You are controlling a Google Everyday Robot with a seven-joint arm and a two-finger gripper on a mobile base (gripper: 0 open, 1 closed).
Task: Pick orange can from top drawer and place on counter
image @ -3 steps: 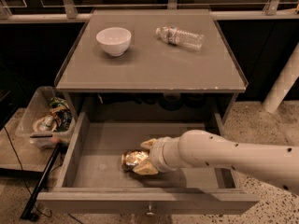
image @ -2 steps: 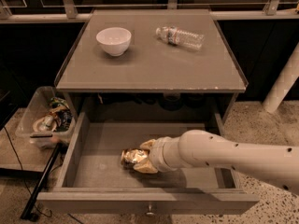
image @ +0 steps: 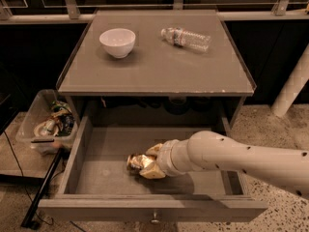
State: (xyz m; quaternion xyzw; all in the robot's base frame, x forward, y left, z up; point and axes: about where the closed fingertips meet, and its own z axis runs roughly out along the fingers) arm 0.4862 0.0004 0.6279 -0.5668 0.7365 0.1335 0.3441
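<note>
The top drawer stands pulled open below the counter. The orange can lies on its side on the drawer floor, left of the middle. My gripper reaches in from the right on the white arm and its fingers sit above and below the can's right end, closed around it. The can still rests low in the drawer. The small knob shows on the drawer's front panel.
A white bowl stands on the counter's back left. A clear plastic water bottle lies at the back right. A clear bin of clutter sits on the floor left of the cabinet. A white post rises at the right.
The can and gripper have barely moved in the drawer. Nothing else has moved.
</note>
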